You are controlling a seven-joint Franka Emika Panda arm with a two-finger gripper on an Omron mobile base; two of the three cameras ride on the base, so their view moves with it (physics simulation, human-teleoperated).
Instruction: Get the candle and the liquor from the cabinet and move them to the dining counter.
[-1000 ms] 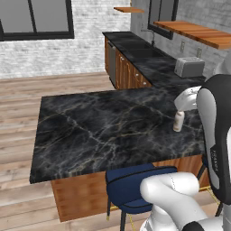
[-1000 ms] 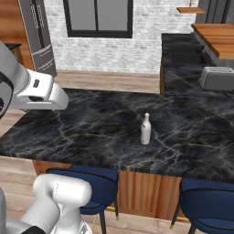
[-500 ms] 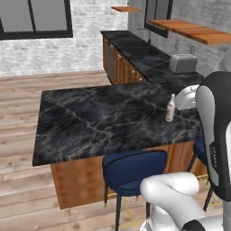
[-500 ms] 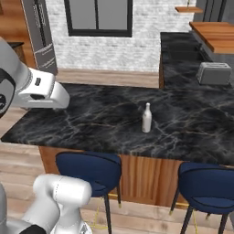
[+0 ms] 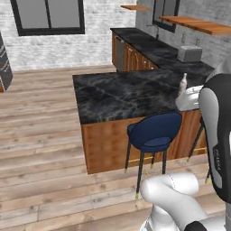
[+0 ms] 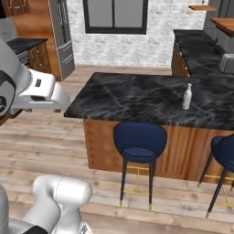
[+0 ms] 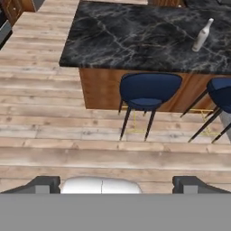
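Upright, the liquor [image 6: 187, 96] is seen on the dining counter [image 6: 132, 98] near its far right end, blue stools [image 6: 139, 146] tucked below, gripper [image 7: 116, 184] fingers spread wide apart, nothing held between them

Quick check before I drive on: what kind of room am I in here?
A home kitchen with a dining island, it seems. The dining counter of black marble has blue stools tucked under it and the liquor standing on top. Behind it runs a long wall counter with a toaster.
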